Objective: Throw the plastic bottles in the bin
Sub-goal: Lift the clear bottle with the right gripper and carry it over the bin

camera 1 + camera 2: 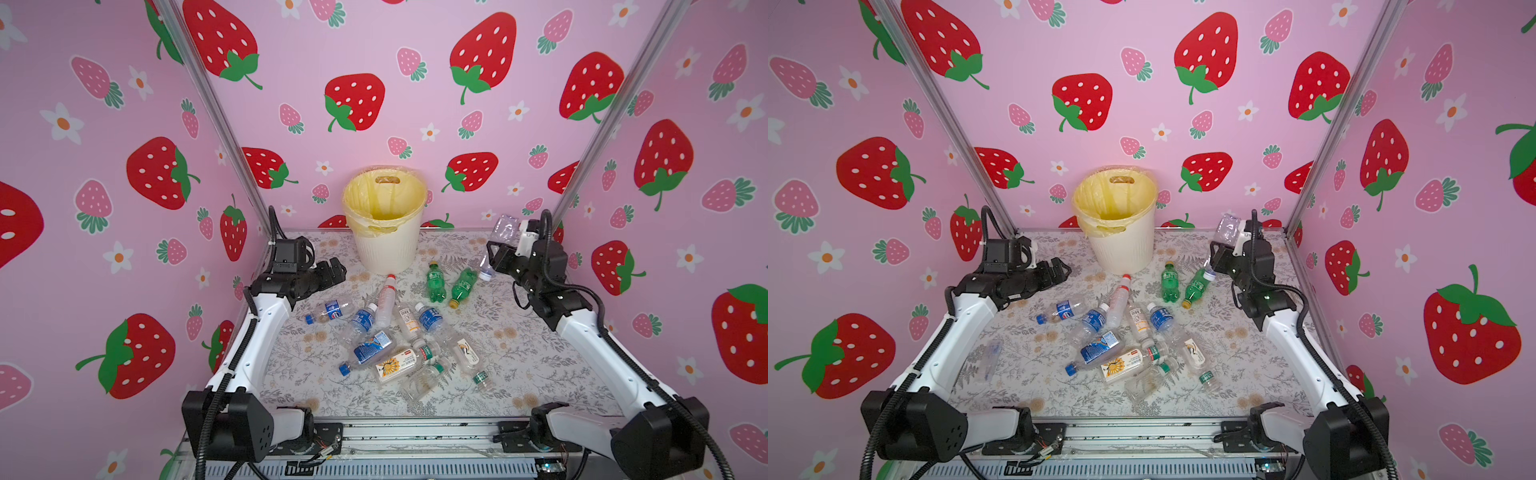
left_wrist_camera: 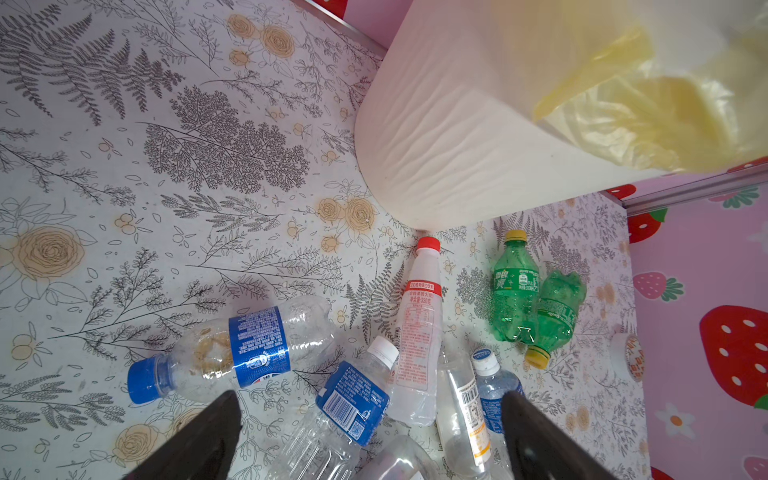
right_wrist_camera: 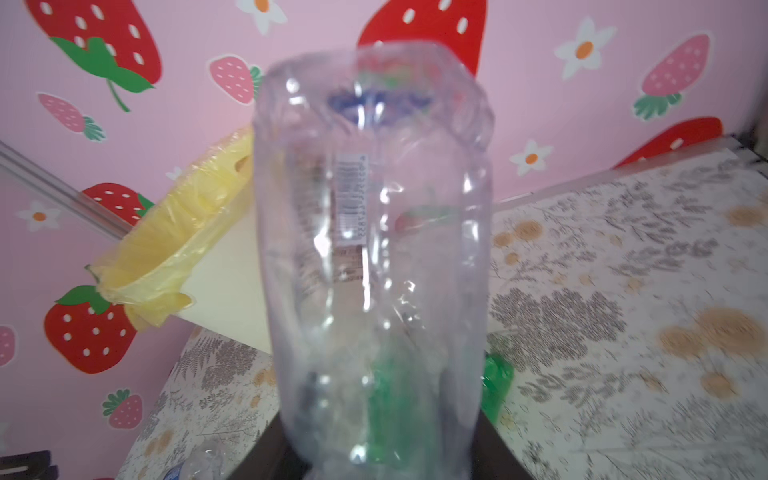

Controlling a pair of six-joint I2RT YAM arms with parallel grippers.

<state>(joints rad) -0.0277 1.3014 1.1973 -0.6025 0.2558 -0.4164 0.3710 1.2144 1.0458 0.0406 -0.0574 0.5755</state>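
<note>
One bottle up: I have a clear crumpled bottle [image 3: 374, 232] lifted off the bench [image 1: 519, 353], cap down and base up, near the far right corner.
Right fingers [image 3: 494, 453]: clamped on that bottle near its cap end; the right gripper [image 1: 496, 254] stands to the right of the bin [image 1: 386, 249], not over its mouth.
Bin: upright at the far middle of the bench, by the far wall, with a yellow bag [image 1: 384, 199] folded over the rim.
Plastic bottles [image 1: 374, 349]: I count about a dozen lying mid-bench, on the near side of the bin, several touching or overlapping.
Left fingers [image 2: 199, 440]: spread wide with nothing between them; the left gripper [image 2: 370, 399] hangs over the far left edge of those bottles.
Green bottles [image 1: 435, 282]: two, just near-right of the bin, lying head to tail.
Red-capped white bottle [image 1: 386, 299]: cap at the bin's foot; I cannot tell if it touches.
Sunflower-label bottle [image 1: 397, 365]: on its side at the near end of the group.
</note>
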